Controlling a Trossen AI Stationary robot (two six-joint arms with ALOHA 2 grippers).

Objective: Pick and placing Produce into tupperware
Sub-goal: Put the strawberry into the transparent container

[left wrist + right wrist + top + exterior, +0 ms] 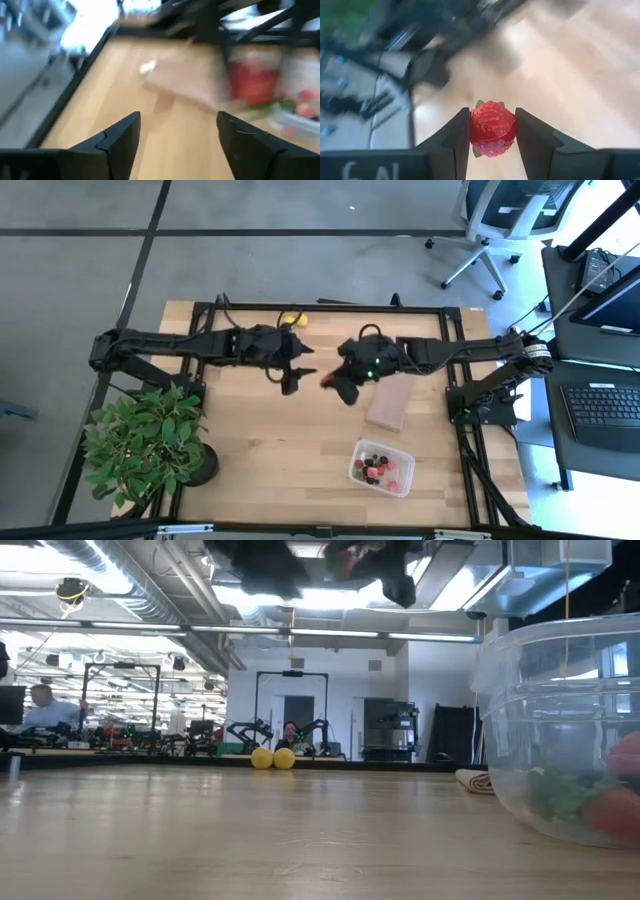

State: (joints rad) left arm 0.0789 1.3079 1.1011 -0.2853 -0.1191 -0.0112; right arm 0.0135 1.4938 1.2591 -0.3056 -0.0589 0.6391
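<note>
My right gripper [492,131] is shut on a red strawberry [492,128] with green leaves and hangs above the table's middle [338,382], clear of the wood. My left gripper [177,134] is open and holds nothing; it hovers just left of the right one [291,377]. The clear tupperware [381,468] stands near the table's near edge, right of centre, with several red and dark fruit pieces inside; it fills the low view's right side [560,730]. Two yellow lemons [291,320] lie at the far edge, and the low view shows the lemons [272,758] too. My right gripper pinches the strawberry's two sides [472,127] between its two fingers. The berry sits between the free ends of the fingers [530,135], lifted clear of the table, its leafy end [479,104] pointing away from the wrist.
A flat pale pink block [387,406] lies on the table between the right gripper and the tupperware. A leafy potted plant [148,444] stands at the near left corner. A black frame [455,315] runs round the tabletop. Bare wood [280,450] lies left of the tupperware.
</note>
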